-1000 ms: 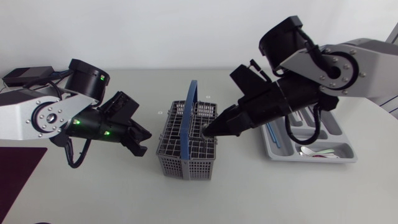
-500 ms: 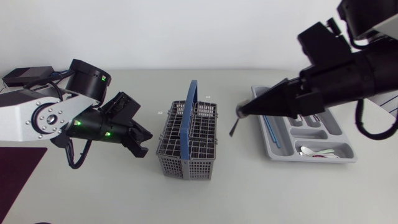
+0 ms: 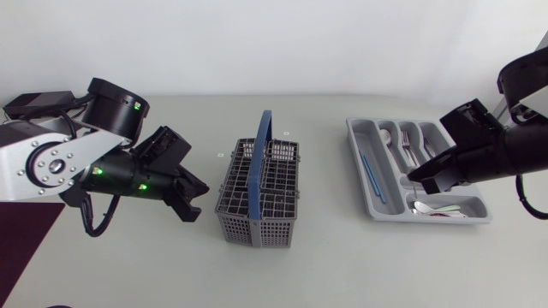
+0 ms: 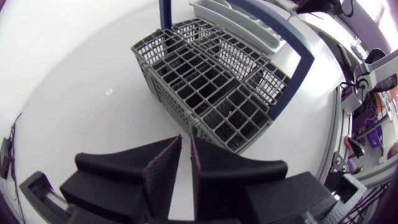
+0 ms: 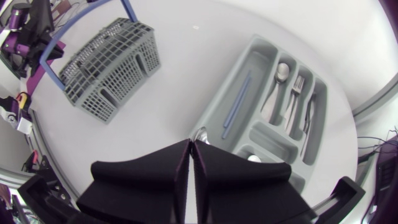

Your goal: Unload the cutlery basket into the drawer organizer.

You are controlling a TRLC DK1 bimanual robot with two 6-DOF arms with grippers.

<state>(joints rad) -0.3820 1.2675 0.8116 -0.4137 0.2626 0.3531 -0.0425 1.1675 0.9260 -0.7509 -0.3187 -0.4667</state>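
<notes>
The grey cutlery basket (image 3: 257, 205) with its upright blue handle (image 3: 261, 162) stands mid-table; no cutlery shows in its cells (image 4: 211, 93). To its right lies the grey drawer organizer (image 3: 360, 167). My right gripper (image 3: 415, 180) hovers over the organizer's middle, shut on a piece of cutlery whose silvery end (image 5: 200, 133) just peeks past the fingertips in the right wrist view. My left gripper (image 3: 193, 205) hangs low beside the basket's left wall. Its fingers (image 4: 168, 165) stand a narrow gap apart with nothing between them.
The organizer (image 5: 225, 86) holds a blue rod (image 5: 236, 106), a spoon (image 5: 281, 70), a fork (image 5: 295, 93) and dark knives (image 5: 309, 118); another spoon (image 3: 425, 207) lies in its front compartment. A dark mat (image 3: 21, 239) covers the table's front-left corner.
My right arm lifted a dark-handled piece of cutlery out of the basket and carried it right, over the organizer. The left arm stayed where it was.
</notes>
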